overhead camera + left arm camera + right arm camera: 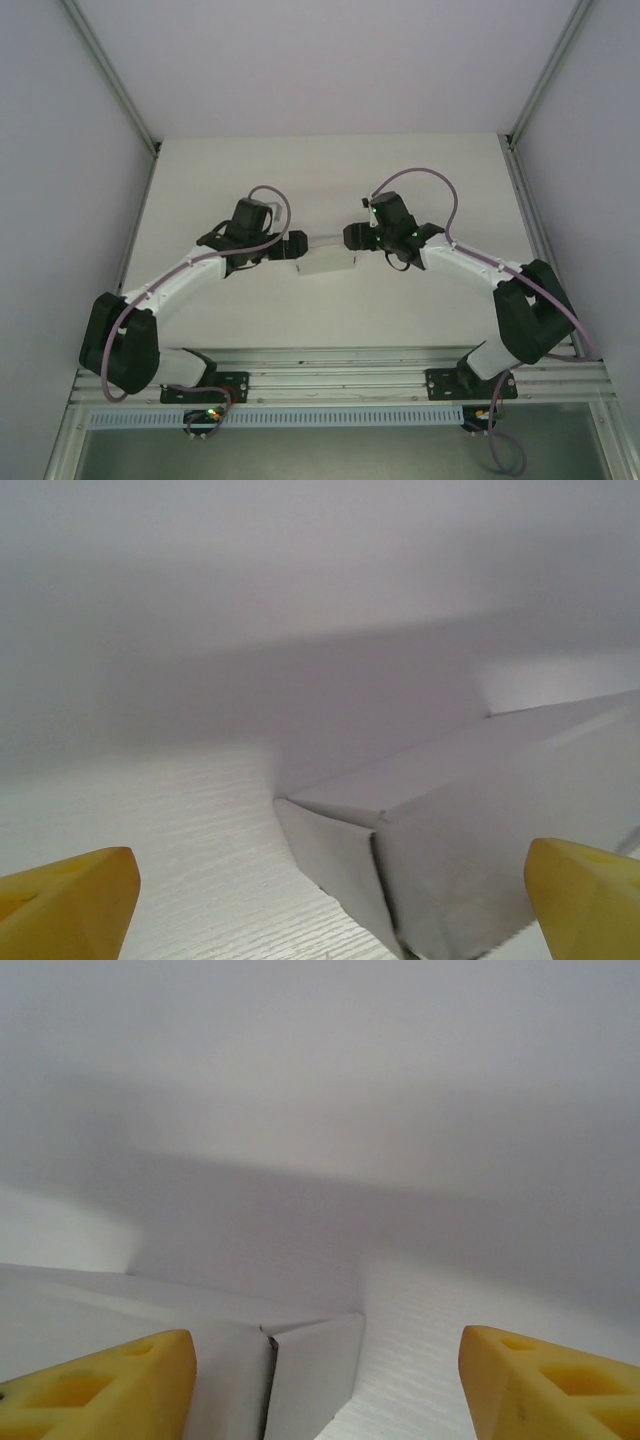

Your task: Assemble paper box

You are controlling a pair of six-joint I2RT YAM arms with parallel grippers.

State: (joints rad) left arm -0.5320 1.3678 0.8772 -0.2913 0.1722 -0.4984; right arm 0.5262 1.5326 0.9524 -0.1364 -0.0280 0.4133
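So the small white thin-cardboard box (450,810) lies flat on the white table (150,810). One end sits between the left gripper (330,905)'s wide-open yellow fingers (70,900), crowding one of them. The right gripper (325,1390) is open too, with the box's corner by one finger and bare tabletop beside the other.

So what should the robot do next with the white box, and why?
Probably close the left end effector gently on the paper box: the box lies between its open fingers, and the end flap looks slightly ajar.
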